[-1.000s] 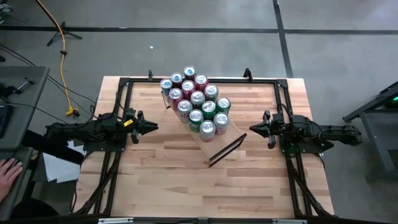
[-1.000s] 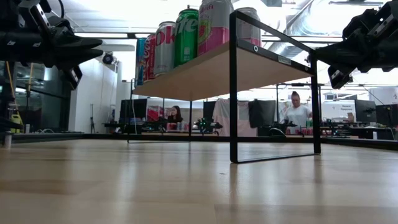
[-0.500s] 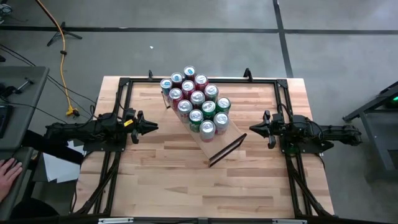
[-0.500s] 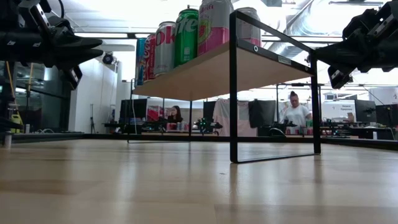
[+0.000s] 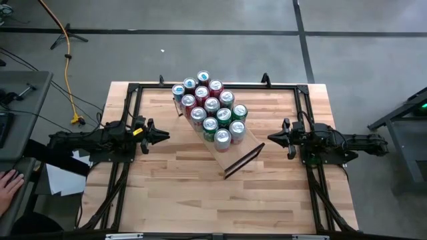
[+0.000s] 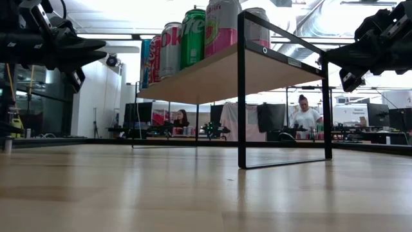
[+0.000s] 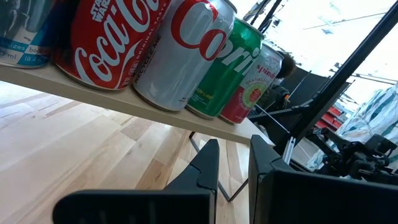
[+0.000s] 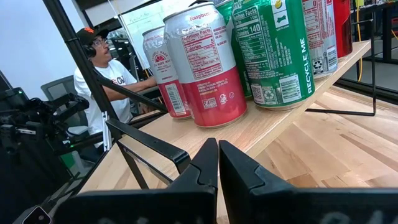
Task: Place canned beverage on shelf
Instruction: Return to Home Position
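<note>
The shelf (image 5: 230, 152), a pale-wood plank on a thin black frame (image 6: 241, 96), stands slantwise in the middle of the table, its frame feet on the tabletop. Several cans (image 5: 212, 113) stand upright in rows on its far part (image 6: 193, 38); the near end of the plank is bare. My left gripper (image 5: 165, 137) hovers shut at the table's left, level with the cans (image 7: 180, 56), pointing at the shelf. My right gripper (image 5: 270, 138) hovers shut at the table's right, also pointing at the shelf's cans (image 8: 211, 68). Neither holds anything.
A black rail frame (image 5: 133, 90) runs round the tabletop. A person's hand (image 5: 7, 183) rests on a side table at the left, beside papers (image 5: 63, 177). People sit in the room beyond the table (image 6: 306, 116). Bare tabletop lies near the front edge (image 5: 213, 207).
</note>
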